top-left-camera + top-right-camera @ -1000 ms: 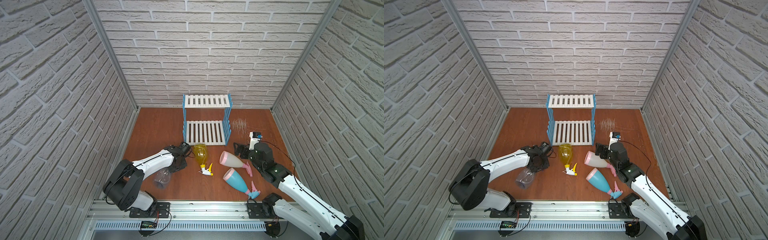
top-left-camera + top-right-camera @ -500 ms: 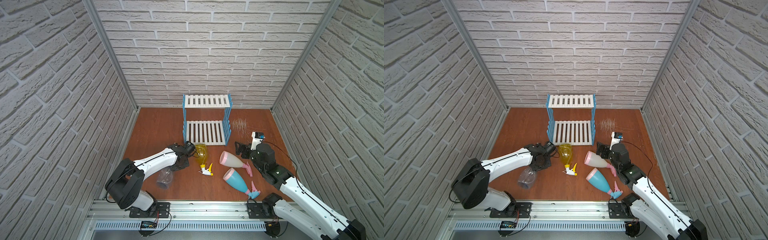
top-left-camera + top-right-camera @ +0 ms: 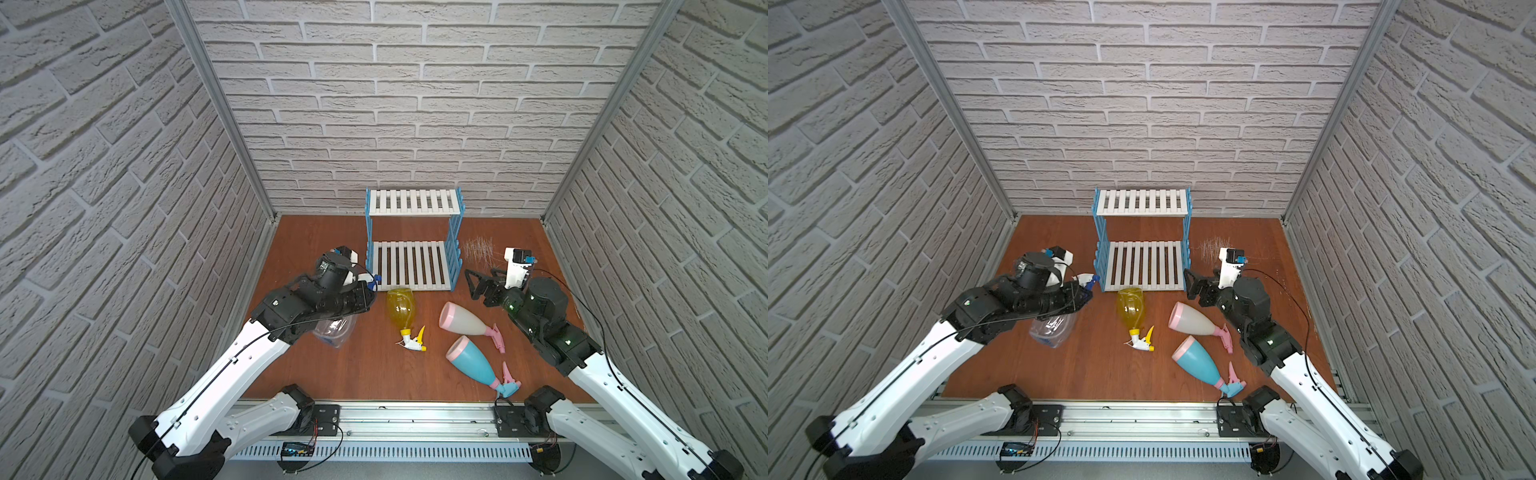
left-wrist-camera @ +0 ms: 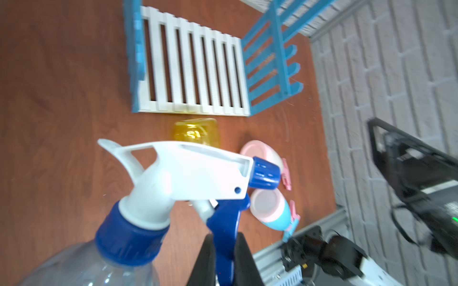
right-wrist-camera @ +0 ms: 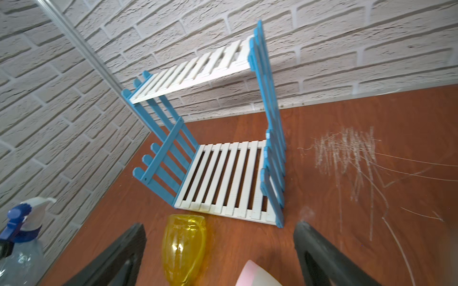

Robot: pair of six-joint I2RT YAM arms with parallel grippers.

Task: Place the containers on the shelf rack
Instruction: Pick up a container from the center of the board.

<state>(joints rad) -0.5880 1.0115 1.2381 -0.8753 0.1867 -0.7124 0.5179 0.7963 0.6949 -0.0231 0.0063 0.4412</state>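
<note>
Bottles, top views: four; clear bottle point(image 3: 334, 334) held beside the one rack point(image 3: 413, 202); yellow bottle point(image 3: 400, 305), cream bottle point(image 3: 463, 325) and blue bottle point(image 3: 473, 363) lie on the worktop point(image 3: 365, 374), none shelved.
Left wrist: left tool point(image 4: 224, 250) clamped on the clear bottle's trigger, likely to carry it.
Right wrist: right tool point(image 5: 218, 252) spread apart above the cream bottle; two shelves point(image 5: 230, 178) bare.

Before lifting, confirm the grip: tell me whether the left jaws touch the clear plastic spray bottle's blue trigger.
Touching. Left wrist view: the left gripper has its jaws shut on the clear plastic spray bottle at its blue trigger, no gap.
</note>
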